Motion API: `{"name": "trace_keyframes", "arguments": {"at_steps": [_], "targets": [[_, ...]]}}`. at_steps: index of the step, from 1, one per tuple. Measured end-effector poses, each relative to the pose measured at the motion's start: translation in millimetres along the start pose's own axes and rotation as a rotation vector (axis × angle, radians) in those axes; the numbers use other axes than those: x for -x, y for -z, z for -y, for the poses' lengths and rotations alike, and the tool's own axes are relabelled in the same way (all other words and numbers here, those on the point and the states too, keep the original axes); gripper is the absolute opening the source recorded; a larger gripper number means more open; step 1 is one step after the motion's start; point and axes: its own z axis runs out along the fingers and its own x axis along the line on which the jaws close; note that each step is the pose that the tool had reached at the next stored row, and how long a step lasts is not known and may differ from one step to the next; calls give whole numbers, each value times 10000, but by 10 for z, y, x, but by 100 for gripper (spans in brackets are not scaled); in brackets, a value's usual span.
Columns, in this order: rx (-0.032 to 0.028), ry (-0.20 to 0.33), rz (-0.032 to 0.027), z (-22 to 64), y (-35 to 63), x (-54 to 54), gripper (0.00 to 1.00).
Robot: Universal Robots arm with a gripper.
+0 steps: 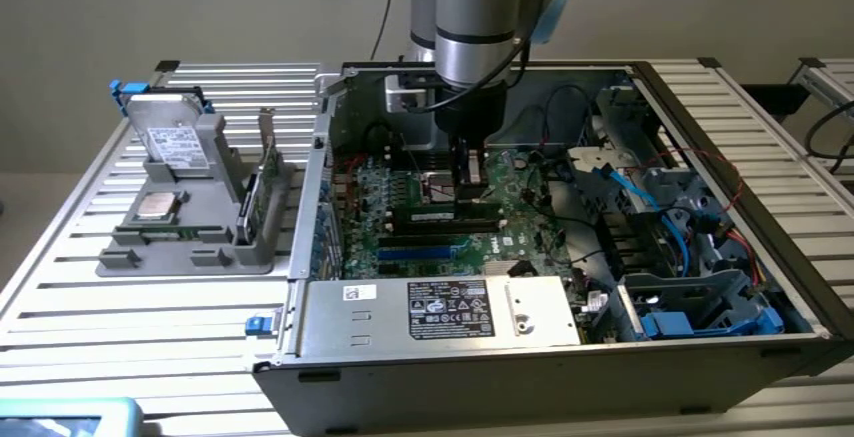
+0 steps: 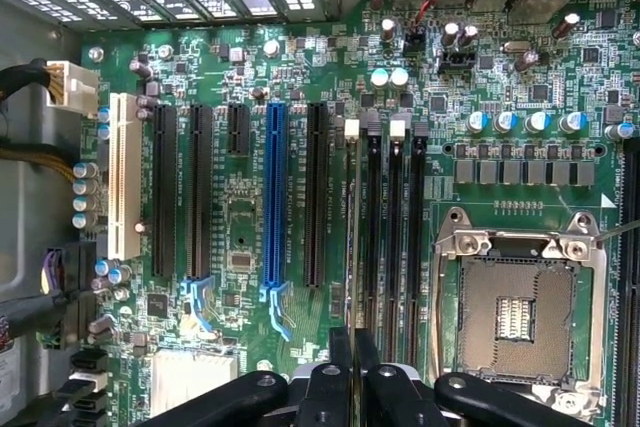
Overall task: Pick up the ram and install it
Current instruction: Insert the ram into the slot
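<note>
Ram (image 1: 449, 218), its label (image 1: 434, 216) unreadable, pinched in the hand (image 2: 352, 345).

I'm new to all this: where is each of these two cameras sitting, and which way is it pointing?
Exterior view: off the robot and raised, looking down over the slatted table at the open computer case; the arm reaches down into it.
Wrist view: on the arm's wrist, looking along the closed gripper straight onto the motherboard and its processor socket.
Shared: both show the motherboard and the gripper.
</note>
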Motion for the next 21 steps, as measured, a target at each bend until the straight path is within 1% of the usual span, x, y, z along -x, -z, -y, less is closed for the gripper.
{"name": "trace_keyframes", "arguments": {"at_steps": [21], "targets": [[-1, 2, -5, -2, -33, 4, 13]]}}
